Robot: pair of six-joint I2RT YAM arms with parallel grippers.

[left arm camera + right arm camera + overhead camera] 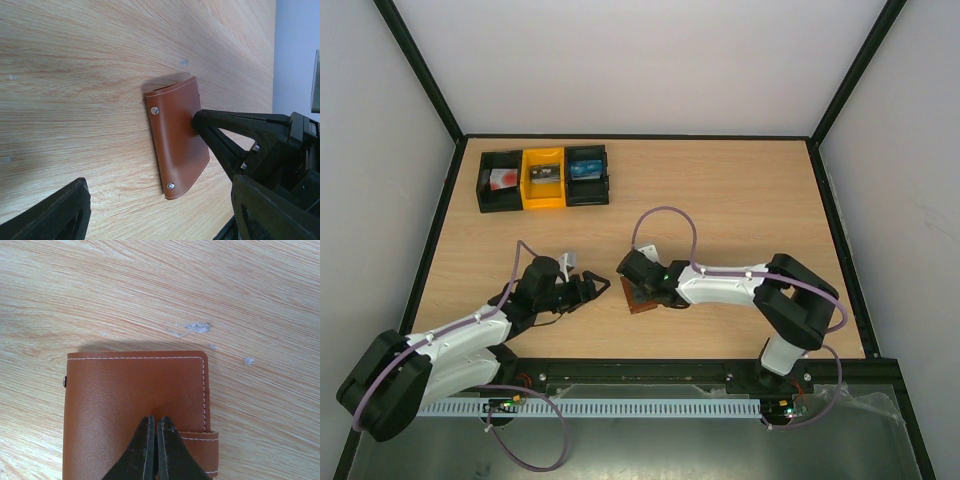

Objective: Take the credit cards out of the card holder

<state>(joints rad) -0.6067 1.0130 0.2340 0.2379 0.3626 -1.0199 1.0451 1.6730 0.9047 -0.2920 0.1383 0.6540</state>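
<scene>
The card holder (pixel 642 298) lies shut and flat on the bench (pixel 740 190), around the middle and towards the near edge. It is well apart from the row of small bins (pixel 542 204) at the far left.

The right gripper (pixel 156 420) has its jaws closed together with nothing between them. Their joined tips press down on the brown cover, just beside the little tab (pixel 200 436) that wraps around the edge. That looks like a pin rather than a grasp. The aim is probably to stop the light wallet from sliding on the smooth wood while the other arm works on it.

The left gripper (pixel 588 287) sits low, just to the left of the card holder, with its jaws spread wide and empty. From its wrist view, the wallet's riveted edge (pixel 155 110) lies between its two fingers but apart from both. It seems lined up to catch an edge or lift the cover.

No credit cards show around the card holder. They are presumably tucked inside, so the task has hardly begun. The next move probably calls for freeing the tab and opening the fold. The right gripper presses so close to the tab that it may block that move, and the cover could spring shut once it is released.
</scene>
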